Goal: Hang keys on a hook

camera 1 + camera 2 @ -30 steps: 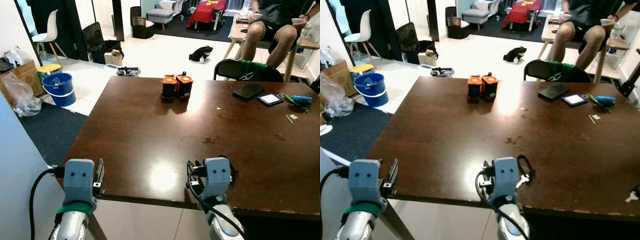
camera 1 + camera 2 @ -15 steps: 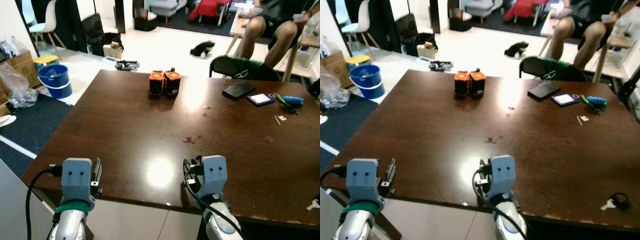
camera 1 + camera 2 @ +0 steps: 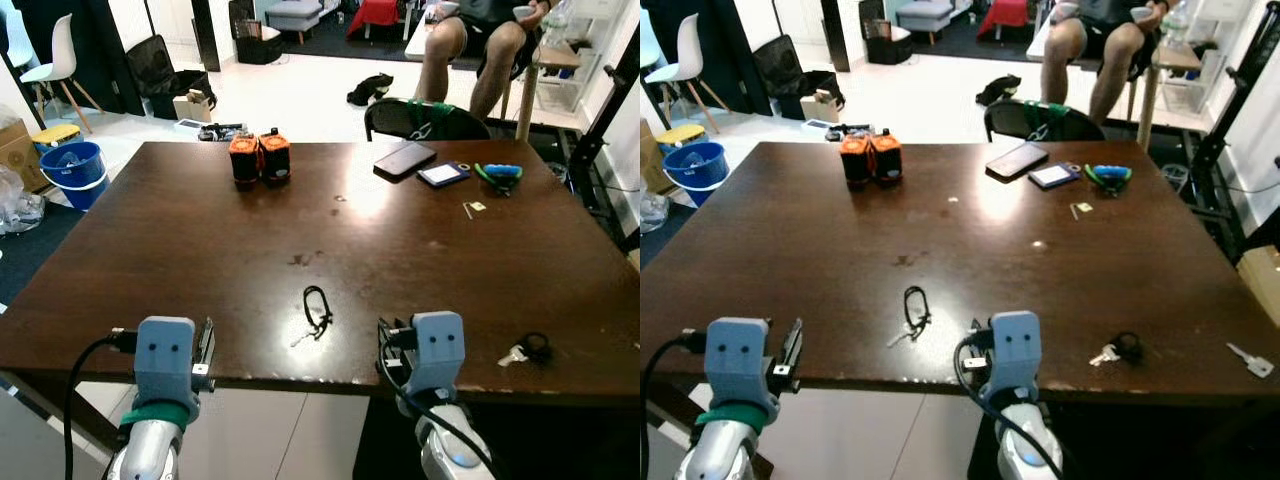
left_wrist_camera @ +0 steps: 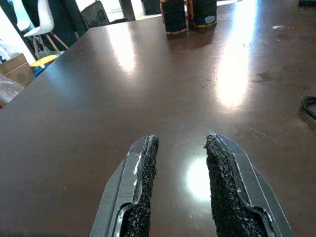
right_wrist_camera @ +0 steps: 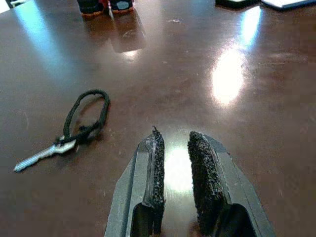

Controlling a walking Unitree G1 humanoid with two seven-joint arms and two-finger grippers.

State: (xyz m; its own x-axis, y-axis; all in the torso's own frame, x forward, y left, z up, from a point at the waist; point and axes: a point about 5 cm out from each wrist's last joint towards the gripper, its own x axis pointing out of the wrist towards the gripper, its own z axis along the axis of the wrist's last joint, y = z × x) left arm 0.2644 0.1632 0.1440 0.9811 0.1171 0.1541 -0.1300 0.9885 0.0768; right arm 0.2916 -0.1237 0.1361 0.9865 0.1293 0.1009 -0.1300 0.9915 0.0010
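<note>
Nearby, key [image 5: 47, 153] lies beside right hand [image 5: 179, 158]; left hand [image 4: 180, 163] empty

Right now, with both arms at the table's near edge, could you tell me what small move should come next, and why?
Probably ease the right tool toward the key on the black cord and open it wider. The key lies free on the brown table, just ahead of that tool and toward the robot's left, and the fingers stand only slightly apart, holding nothing.

Bright indoor lamp light; white glare patches on the glossy table [image 3: 150, 250] ahead of both grippers; frames sharp, without blur.
</note>
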